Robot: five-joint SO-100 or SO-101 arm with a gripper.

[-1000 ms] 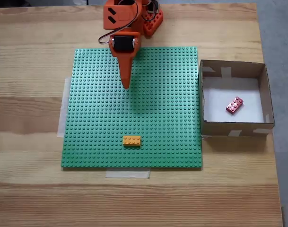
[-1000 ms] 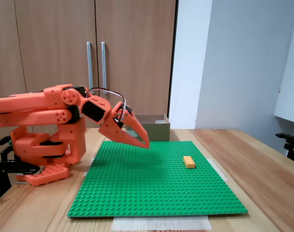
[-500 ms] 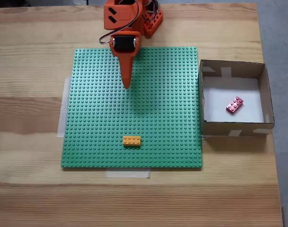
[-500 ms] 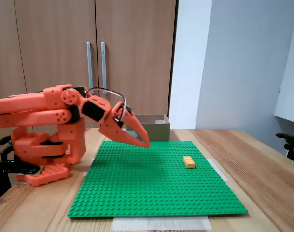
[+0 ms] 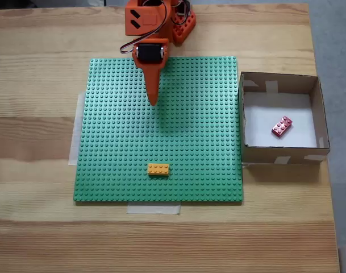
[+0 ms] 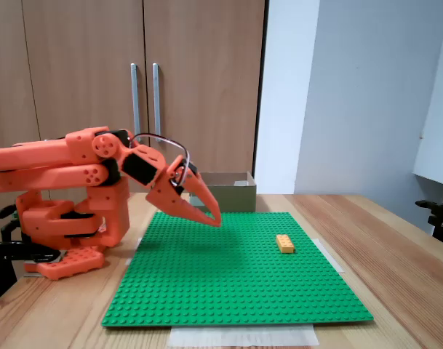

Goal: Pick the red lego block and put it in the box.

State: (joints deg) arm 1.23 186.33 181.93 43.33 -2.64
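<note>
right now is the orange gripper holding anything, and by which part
Nothing is held: the orange gripper is shut and empty above the green studded baseplate.

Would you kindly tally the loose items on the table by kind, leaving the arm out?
Lego bricks: 2, the red lego block inside the box and the yellow brick on the baseplate.
Cardboard boxes: 1.
Green baseplates: 1.
Total: 4.
</note>
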